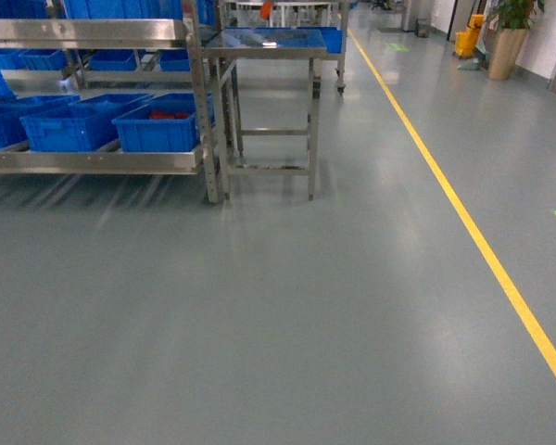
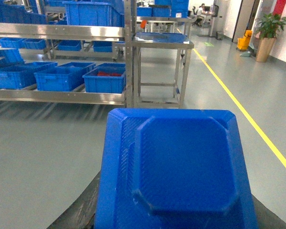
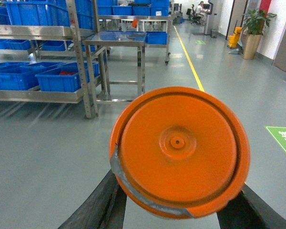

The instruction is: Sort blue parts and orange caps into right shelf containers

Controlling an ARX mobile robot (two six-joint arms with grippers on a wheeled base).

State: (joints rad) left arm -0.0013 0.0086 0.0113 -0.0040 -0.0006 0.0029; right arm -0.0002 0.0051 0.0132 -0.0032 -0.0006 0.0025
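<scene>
In the left wrist view, my left gripper (image 2: 176, 217) is shut on a blue part (image 2: 181, 167), a flat blue moulded piece that fills the foreground, with a dark finger (image 2: 78, 212) showing beside it. The right wrist view shows my right gripper (image 3: 176, 212) shut on a round orange cap (image 3: 178, 148), black fingers (image 3: 97, 205) flanking its rim. Blue containers (image 1: 157, 128) sit on the steel shelf's lower level at the left, several metres ahead. The nearest container (image 2: 105, 78) holds red-orange items (image 1: 170, 115). Neither gripper appears in the head view.
A steel shelf rack (image 1: 93, 162) stands at the far left, with a steel table (image 1: 269, 102) carrying a blue tray just to its right. A yellow floor line (image 1: 473, 232) runs along the right. A potted plant (image 1: 508, 32) stands far right. Grey floor lies between me and the rack.
</scene>
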